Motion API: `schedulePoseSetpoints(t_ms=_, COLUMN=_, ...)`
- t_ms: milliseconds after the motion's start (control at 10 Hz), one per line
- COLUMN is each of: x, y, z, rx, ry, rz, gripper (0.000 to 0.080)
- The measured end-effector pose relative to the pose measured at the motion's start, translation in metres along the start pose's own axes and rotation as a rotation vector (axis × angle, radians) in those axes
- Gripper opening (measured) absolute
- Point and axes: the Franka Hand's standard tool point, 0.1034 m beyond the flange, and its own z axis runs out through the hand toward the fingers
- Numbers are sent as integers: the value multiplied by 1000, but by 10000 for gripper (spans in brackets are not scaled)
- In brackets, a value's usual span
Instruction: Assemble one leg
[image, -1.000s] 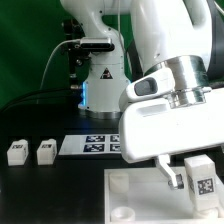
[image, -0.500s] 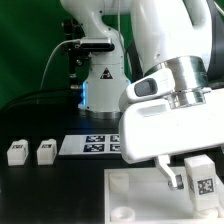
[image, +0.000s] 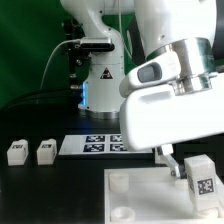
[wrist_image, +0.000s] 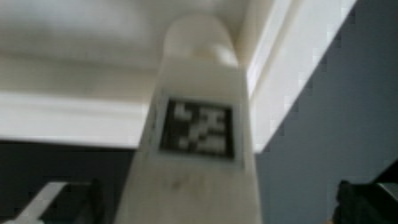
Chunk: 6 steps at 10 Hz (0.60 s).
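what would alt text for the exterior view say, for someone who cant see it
A white robot arm fills the exterior view's right, its open jaws around an upright tagged leg standing on the white tabletop. Two more small white legs sit on the dark table at the left, beside the marker board.

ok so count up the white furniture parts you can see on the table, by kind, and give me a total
Legs: 3, two lying loose, one upright under the claw
Tabletop: 1
Total: 4

Arm low, fingers (image: 172, 163) spread wide
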Motion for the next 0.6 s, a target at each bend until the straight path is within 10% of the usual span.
schedulePoseSetpoints(t_ms=400, x=3, y=-6, z=-6, rx=85, ry=-412, rz=33, gripper=649)
schedulePoseSetpoints(t_ms=600, x=14, y=-1, z=-3, rx=92, ry=-424, rz=31, gripper=649)
